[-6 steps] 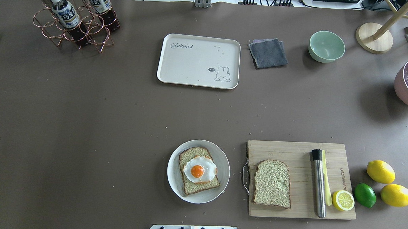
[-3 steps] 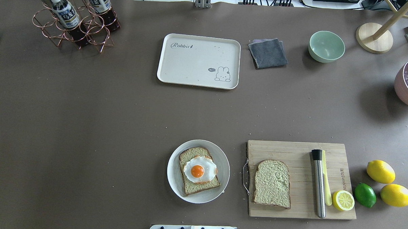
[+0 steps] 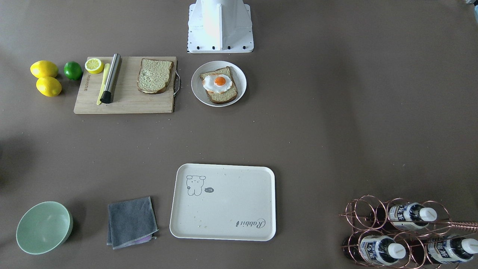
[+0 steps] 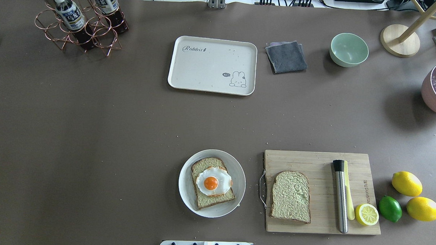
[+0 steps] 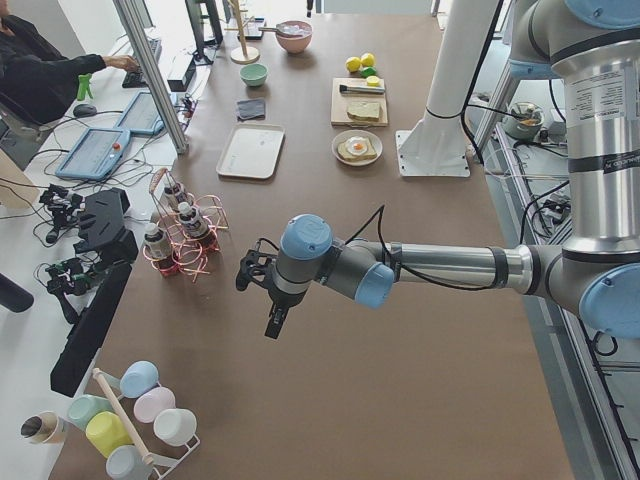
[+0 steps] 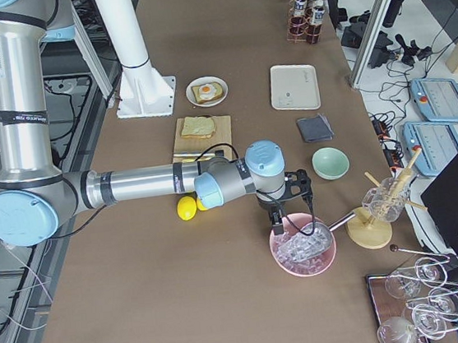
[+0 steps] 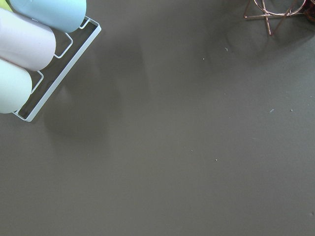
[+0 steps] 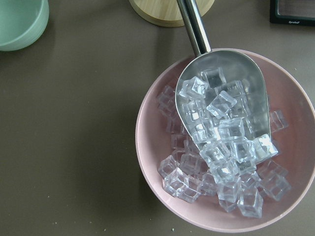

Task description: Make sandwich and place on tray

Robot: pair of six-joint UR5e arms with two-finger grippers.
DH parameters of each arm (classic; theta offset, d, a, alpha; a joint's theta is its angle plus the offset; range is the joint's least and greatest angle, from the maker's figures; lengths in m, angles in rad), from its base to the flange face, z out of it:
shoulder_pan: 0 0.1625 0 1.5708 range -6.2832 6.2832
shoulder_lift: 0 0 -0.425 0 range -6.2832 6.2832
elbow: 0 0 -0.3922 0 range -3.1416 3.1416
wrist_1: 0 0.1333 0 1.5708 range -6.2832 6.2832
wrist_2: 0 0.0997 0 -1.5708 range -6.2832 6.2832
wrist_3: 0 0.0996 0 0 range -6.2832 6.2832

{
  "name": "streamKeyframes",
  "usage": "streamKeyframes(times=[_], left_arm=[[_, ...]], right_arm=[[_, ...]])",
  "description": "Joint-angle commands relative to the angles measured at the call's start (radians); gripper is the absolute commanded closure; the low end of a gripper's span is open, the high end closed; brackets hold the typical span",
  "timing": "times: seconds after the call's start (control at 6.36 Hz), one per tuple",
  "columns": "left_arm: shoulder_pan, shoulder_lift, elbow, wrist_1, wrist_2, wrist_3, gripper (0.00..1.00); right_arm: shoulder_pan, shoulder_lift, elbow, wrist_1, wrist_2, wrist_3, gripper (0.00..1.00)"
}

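Observation:
One bread slice point(image 4: 205, 199) with the fried egg point(image 4: 213, 181) on top lies on a round white plate point(image 4: 187, 179). The second bread slice point(image 4: 291, 196) lies bare on the wooden cutting board point(image 4: 311, 162). The cream tray point(image 4: 205, 67) stands empty at the far middle; it also shows in the front-facing view point(image 3: 227, 209). My left gripper point(image 5: 248, 272) hangs over bare table at the left end, far from the food. My right gripper point(image 6: 299, 184) hangs over the pink ice bowl point(image 6: 305, 254) at the right end. I cannot tell whether either is open or shut.
A metal tube point(image 4: 340, 195) and half lemon point(image 4: 366, 214) lie on the board, a lime point(image 4: 389, 208) and two lemons point(image 4: 406, 183) by it. A grey cloth point(image 4: 286, 56), green bowl point(image 4: 348, 49) and bottle rack point(image 4: 80, 21) stand at the far side. A cup rack point(image 7: 29, 44) lies to the side of the left wrist.

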Motion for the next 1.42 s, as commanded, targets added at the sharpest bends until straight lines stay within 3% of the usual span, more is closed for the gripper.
streamKeyframes(times=[0.0,1.26], left_arm=[[0.000,0.000,-0.001,0.000,-0.002,0.000,0.03],[0.009,-0.012,-0.002,0.000,-0.007,-0.066,0.03]], right_arm=[[0.000,0.000,0.000,-0.001,0.000,0.000,0.00],[-0.014,0.029,0.026,-0.001,0.014,0.005,0.00]])
